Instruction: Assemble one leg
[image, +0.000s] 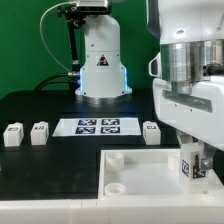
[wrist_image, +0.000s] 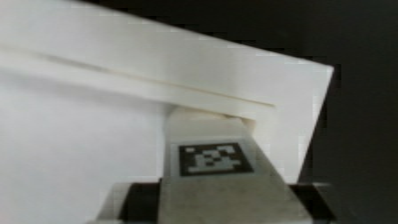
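Lower right of the exterior frame: tool (image: 190, 172) clamped on a tagged leg (image: 187, 167) over the white tray (image: 125, 172), three more legs on the dark surface (image: 40, 105); probably light, rigid, slippery plastic, best pinched across flat faces.

Your arm (image: 185, 70) has glossy white housings with grey joint bands. Its base (image: 102, 70) carries a triangular label, a blue-lit ring and black cables.

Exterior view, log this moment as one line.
gripper: shut on small white tagged leg peg | over large white square tray | three pegs by marker board
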